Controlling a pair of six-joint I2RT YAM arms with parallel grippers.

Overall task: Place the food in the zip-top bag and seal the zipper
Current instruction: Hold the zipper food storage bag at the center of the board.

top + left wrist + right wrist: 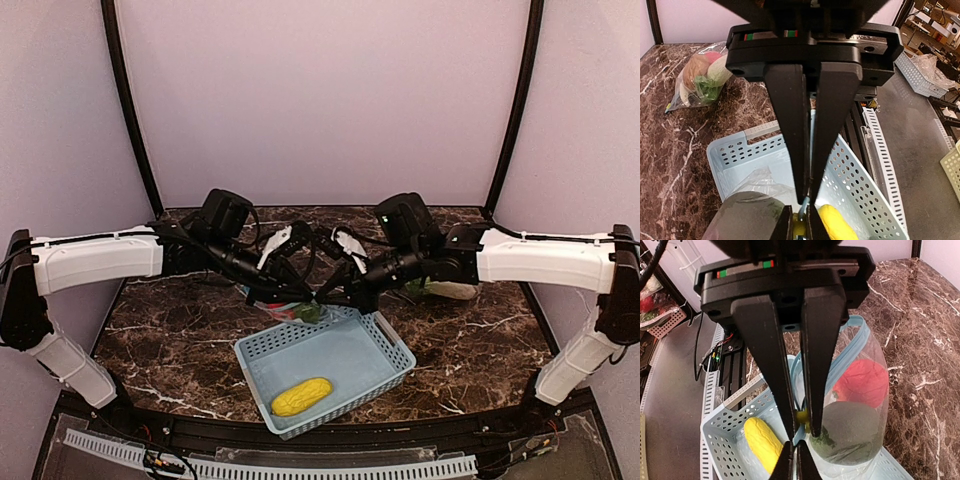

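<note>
Blue zipper rim [850,357] seemingly pinched: left claw [807,197], right claw [800,432], over basket [400,352].

Yellow corn [301,396] lying flat, lower centre. Clear zip-top bag [877,365], blue zipper [864,330] open, holds red apple [862,382], dark green fruit [850,432].

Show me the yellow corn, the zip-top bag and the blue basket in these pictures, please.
yellow corn [301,396]: top external view, middle of the cob.
zip-top bag [860,347]: right wrist view, upper clear wall by the blue zipper.
blue basket [345,350]: top external view, bare floor.
</note>
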